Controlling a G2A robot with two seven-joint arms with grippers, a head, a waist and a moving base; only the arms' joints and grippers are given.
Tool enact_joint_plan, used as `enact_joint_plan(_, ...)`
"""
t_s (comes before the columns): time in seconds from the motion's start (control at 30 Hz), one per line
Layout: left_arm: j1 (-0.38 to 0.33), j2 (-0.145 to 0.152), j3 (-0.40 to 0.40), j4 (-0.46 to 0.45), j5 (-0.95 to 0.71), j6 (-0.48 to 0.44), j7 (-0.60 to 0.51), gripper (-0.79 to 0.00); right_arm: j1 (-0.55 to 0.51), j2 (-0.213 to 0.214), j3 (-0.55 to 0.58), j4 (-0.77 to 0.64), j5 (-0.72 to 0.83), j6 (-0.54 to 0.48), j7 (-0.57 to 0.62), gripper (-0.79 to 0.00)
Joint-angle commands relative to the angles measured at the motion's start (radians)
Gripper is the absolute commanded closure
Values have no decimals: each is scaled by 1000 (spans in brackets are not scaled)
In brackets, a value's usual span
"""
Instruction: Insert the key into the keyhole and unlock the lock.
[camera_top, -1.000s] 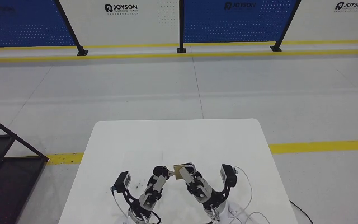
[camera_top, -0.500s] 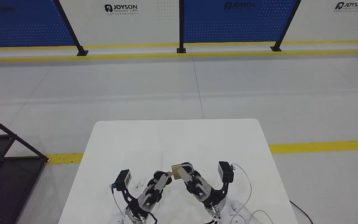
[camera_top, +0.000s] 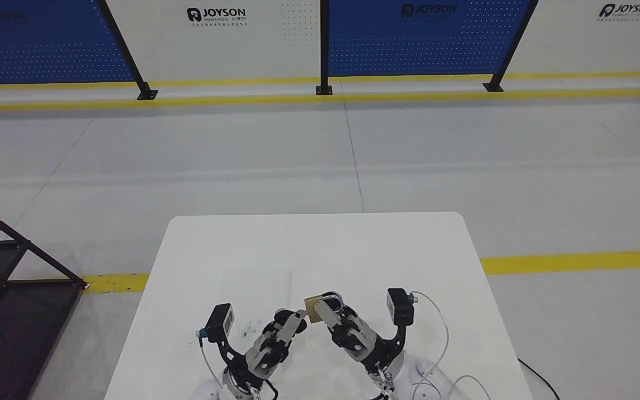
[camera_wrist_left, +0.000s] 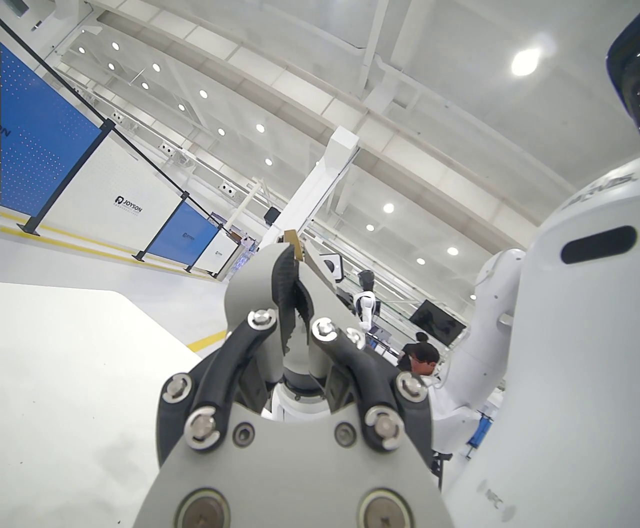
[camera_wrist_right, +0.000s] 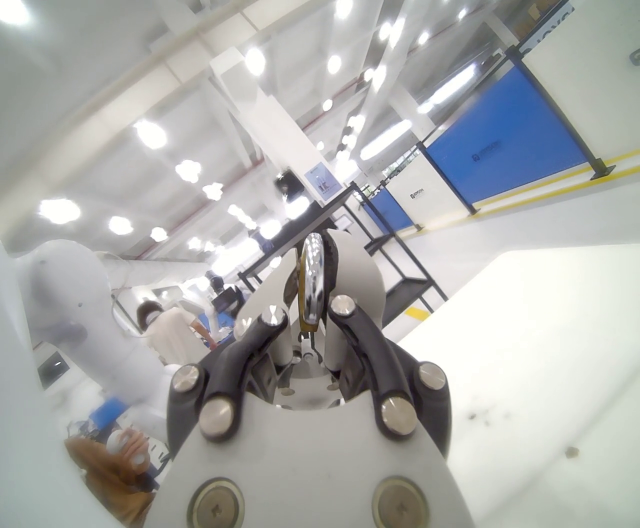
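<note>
clamps key (camera_wrist_left: 291, 241) in left claw (camera_wrist_left: 296, 261) and lock (camera_wrist_right: 310, 295) in right claw (camera_wrist_right: 318, 254), holding both above near edge of desk (camera_top: 400, 260) to line them up.

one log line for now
left gripper: shut on small brass key | right gripper: shut on brass padlock with chrome shackle | over white table

I count two grippers of my own, the left gripper (camera_wrist_left: 294, 262) and the right gripper (camera_wrist_right: 320, 260). My left fingers pinch one key (camera_wrist_left: 291, 244) and my right fingers grip one lock (camera_wrist_right: 311, 280). Below them stands one white table (camera_top: 320, 250).
</note>
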Motion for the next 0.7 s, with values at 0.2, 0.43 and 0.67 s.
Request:
enact_joint_plan(0.2,10,-5,-29,-2,107,37,51,0,-7,4,5,-7,13,5,15,0)
enact_joint_plan(0.43,8,-11,-37,5,201,69,109,0,-10,8,7,-13,34,5,40,0)
enact_joint_plan(0.67,16,-17,-42,0,388,211,228,0,-16,12,10,-20,50,6,64,0)
